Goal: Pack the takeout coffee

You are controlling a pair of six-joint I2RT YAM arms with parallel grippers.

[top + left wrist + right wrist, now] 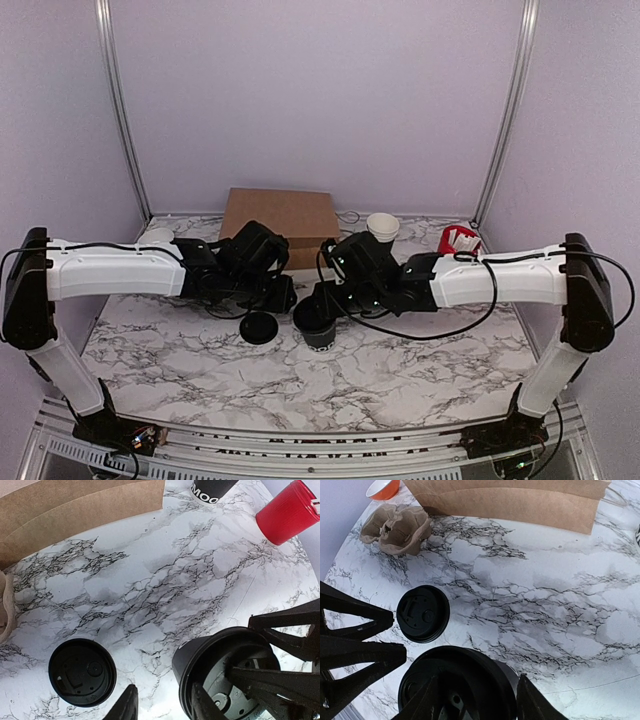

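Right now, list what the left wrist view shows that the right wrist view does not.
Left wrist only: the red cylinder and a printed black cup at the picture's top edge. Right wrist only: an orange bowl. Both: the lidded black cup, the black lid lying beside it, the brown paper bag and the marble table.

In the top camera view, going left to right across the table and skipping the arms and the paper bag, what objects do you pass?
black lid → lidded black cup → white-rimmed cup at the back → red container
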